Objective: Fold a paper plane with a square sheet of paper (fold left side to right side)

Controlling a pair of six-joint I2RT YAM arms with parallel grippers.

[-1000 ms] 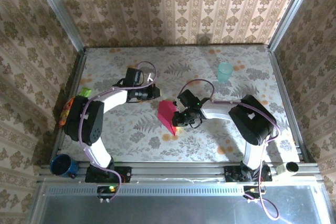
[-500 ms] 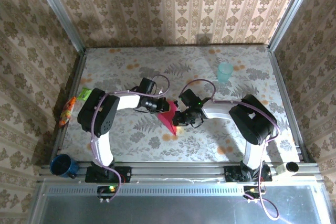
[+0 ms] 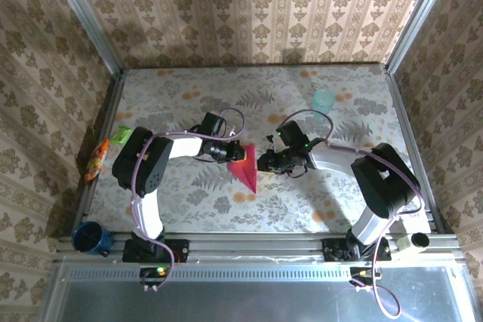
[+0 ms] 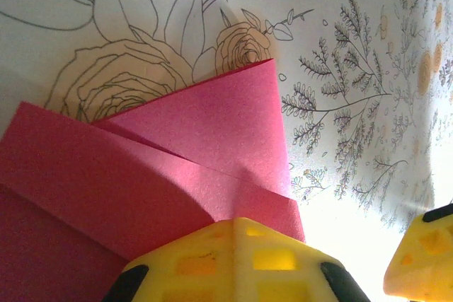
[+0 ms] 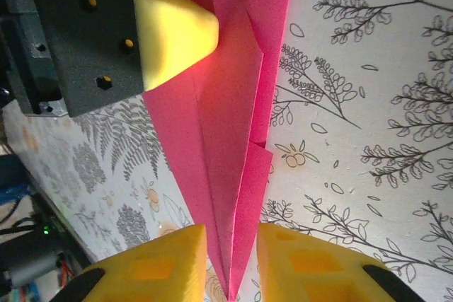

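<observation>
Top external view has the paper plane [image 3: 245, 170] lying flat on the worktop [image 3: 181, 96], roughly mid-table, right between the two arms. Its long axis runs from a broad end on the far side down to a sharp tip aimed at the near edge, leaning a bit right. The left claw [image 3: 235, 153] sits at the broad end. The right claw [image 3: 264, 162] is just beside the plane's right edge.

In the left wrist view the left claw is shut, jaws together. Both yellow fingers sit over the paper and look like they're pinning the layers down. A finger of the right claw hangs over bare worktop off to the side.

In the right wrist view the right claw [image 5: 230, 277] is parted only a little and isn't clamped on anything. The plane's tip lies in the slot between its pads, and the centre crease runs straight away from that slot toward the left claw's pad [image 5: 173, 37].

So the whole left-to-right fold turns on that crease line. The left half is on the left arm's side, so that arm looks like the nearer one to flip it over. The right claw seems better placed to steady the tip.
</observation>
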